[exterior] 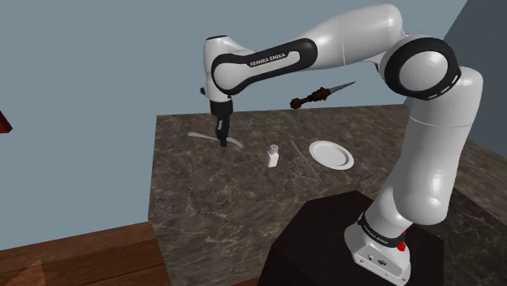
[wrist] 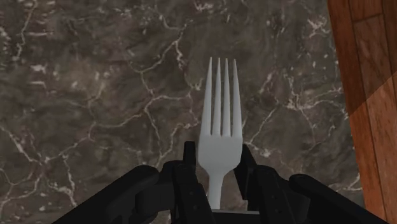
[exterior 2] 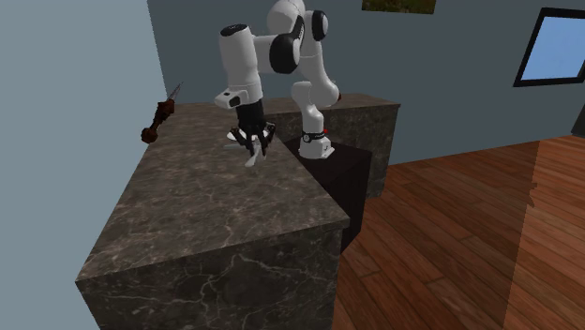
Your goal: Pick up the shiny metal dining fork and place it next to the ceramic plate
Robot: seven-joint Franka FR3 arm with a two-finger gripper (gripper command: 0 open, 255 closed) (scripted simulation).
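Fork (wrist: 220,137), held in the air above the marbled counter (exterior: 203,195) and clamped at its neck between the black fingers (wrist: 190,162) of the gripper (wrist: 218,153), a low grasp suited to lifting it level toward the white plate (exterior: 331,154), well apart at three o'clock in the shoulder view.

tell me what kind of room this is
Likely a home kitchen or dining area: a dark marble counter with a white plate on it, a fork in the gripper, and wood flooring.
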